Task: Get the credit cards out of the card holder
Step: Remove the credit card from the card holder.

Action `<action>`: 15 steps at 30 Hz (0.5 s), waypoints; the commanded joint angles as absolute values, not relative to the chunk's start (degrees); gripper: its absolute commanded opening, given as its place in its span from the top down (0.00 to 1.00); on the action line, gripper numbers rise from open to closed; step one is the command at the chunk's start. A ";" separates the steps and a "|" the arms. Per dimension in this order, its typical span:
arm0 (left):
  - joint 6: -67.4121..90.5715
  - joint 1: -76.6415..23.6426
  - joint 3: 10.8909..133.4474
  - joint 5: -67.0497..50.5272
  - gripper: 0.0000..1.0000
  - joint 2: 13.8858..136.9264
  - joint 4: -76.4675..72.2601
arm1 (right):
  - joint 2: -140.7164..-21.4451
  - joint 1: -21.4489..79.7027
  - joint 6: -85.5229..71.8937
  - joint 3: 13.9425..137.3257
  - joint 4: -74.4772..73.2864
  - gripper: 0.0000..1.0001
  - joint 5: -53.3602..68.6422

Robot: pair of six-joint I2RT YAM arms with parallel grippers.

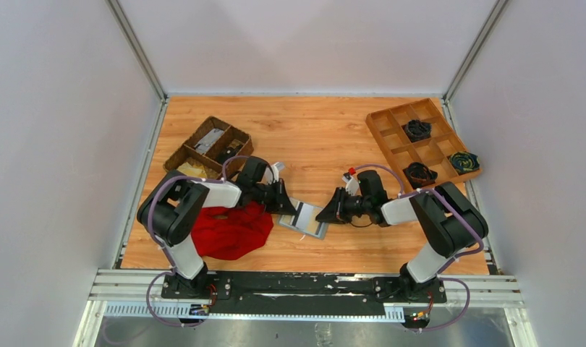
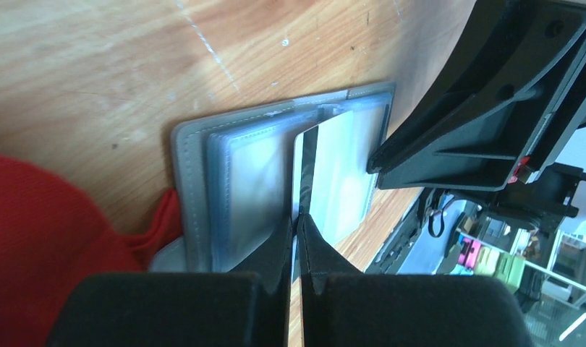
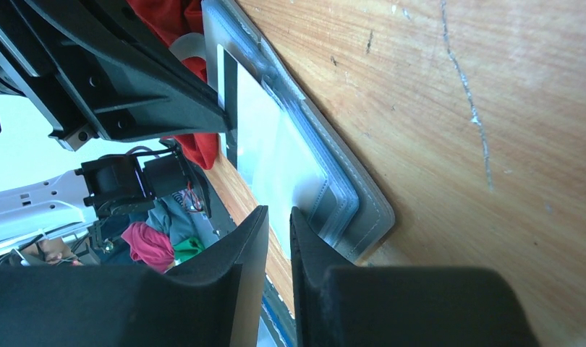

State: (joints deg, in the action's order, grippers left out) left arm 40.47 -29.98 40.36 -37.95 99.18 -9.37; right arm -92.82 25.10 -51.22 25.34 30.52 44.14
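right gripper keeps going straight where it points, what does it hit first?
The card holder: the right gripper seems to pinch its near edge, so it shoves that first. Beyond, the left gripper faces it, shut on a credit card; depth unclear.

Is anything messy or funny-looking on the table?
Yes. The red cloth lies crumpled at the near left, and its edge seems tucked under the open grey card holder. Also, one card with a dark stripe sticks out of the holder, pinched in the left hand. Nothing looks spilled or broken.
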 commanded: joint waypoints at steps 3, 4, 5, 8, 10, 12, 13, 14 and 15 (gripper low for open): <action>37.18 -26.68 37.60 -33.83 1.00 97.46 -5.89 | -94.38 24.72 -48.72 24.35 23.80 0.78 39.55; 37.13 -26.37 37.47 -33.90 1.00 97.10 -5.84 | -94.33 24.66 -48.57 24.49 23.55 0.78 39.55; 37.13 -26.15 37.32 -34.04 1.00 96.78 -5.87 | -94.10 24.66 -48.39 24.52 23.25 0.78 39.51; 37.47 -25.55 36.99 -34.55 1.00 95.51 -5.78 | -93.30 24.65 -47.71 24.91 21.98 0.78 39.34; 37.76 -25.49 36.96 -34.75 1.00 94.21 -5.38 | -92.03 24.61 -47.40 25.42 20.30 0.78 39.43; 37.68 -25.49 37.30 -34.23 1.00 92.20 -3.63 | -89.86 24.59 -47.37 25.80 18.68 0.78 39.72; 37.33 -25.49 37.76 -33.29 1.00 90.80 -1.98 | -88.62 24.61 -47.15 26.09 17.56 0.77 39.65; 36.17 -25.49 38.79 -31.23 1.00 89.41 1.33 | -87.39 24.61 -46.74 26.52 16.33 0.77 39.38; 34.49 -25.55 40.50 -28.74 1.00 87.92 7.63 | -85.85 24.59 -46.29 27.00 14.16 0.76 39.11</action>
State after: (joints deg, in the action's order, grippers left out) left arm 38.87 -26.00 37.91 -35.53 92.99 -5.34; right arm -89.67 24.97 -49.69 26.00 24.51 42.78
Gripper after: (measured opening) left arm 0.016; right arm 0.230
